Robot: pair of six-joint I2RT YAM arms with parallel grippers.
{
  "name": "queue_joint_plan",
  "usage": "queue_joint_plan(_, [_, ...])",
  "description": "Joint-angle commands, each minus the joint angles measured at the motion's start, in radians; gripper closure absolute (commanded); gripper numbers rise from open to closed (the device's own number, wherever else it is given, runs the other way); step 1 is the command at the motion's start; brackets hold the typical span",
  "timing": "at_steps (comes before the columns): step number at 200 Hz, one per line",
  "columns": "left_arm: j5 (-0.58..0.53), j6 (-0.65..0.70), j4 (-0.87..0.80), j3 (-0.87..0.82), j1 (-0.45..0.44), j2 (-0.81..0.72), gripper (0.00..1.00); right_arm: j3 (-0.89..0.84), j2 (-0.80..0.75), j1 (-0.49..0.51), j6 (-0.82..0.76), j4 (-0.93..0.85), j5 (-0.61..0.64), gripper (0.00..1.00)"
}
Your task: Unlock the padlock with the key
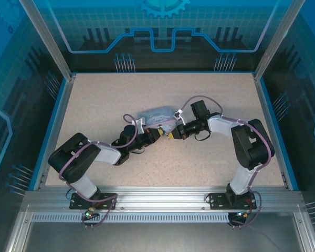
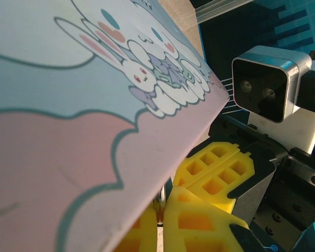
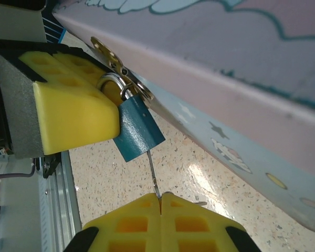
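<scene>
The small teal padlock (image 3: 139,131) hangs by its metal shackle (image 3: 115,81) from the brass hasp of the cartoon tin (image 3: 236,68). The thin key (image 3: 153,170) runs from the padlock's bottom face down into my right gripper (image 3: 160,198), which is shut on its head. A yellow finger (image 3: 68,110) of my left gripper presses against the padlock's side. In the left wrist view my left gripper (image 2: 161,207) is closed on a thin slice of the padlock under the tin (image 2: 68,105), with the right gripper's fingers (image 2: 215,176) just beyond. From above, the left gripper (image 1: 158,135) and the right gripper (image 1: 174,135) meet tip to tip in front of the tin (image 1: 156,116).
The tin lies mid-table on the speckled tabletop (image 1: 121,94), its front edge just behind both grippers' tips. The right wrist camera (image 2: 262,89) sits close behind the right fingers. A blue rim (image 1: 58,115) and glass walls enclose the table.
</scene>
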Motion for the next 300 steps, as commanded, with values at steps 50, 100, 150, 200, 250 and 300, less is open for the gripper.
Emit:
queue_joint_plan(50, [0.042, 0.01, 0.069, 0.004, -0.006, -0.009, 1.0, -0.095, -0.019, -0.045, 0.212, 0.3, -0.132, 0.99])
queue_joint_plan(100, [0.046, 0.004, 0.079, 0.018, -0.01, -0.011, 1.0, -0.156, -0.022, -0.056, 0.322, 0.429, -0.184, 0.99])
queue_joint_plan(150, [0.03, -0.013, 0.102, 0.011, -0.009, -0.011, 1.0, -0.156, -0.049, -0.061, 0.255, 0.343, -0.159, 0.99])
queue_joint_plan(200, [0.061, -0.029, 0.119, 0.008, 0.01, -0.027, 1.0, -0.178, -0.051, -0.113, 0.114, 0.218, -0.245, 1.0])
queue_joint_plan(250, [0.075, -0.015, 0.066, 0.017, 0.014, -0.059, 1.0, -0.167, -0.057, -0.107, 0.064, 0.173, -0.268, 0.99])
queue_joint_plan(300, [0.078, -0.01, 0.054, 0.027, 0.013, -0.061, 1.0, -0.161, -0.038, -0.081, 0.105, 0.219, -0.23, 1.0])
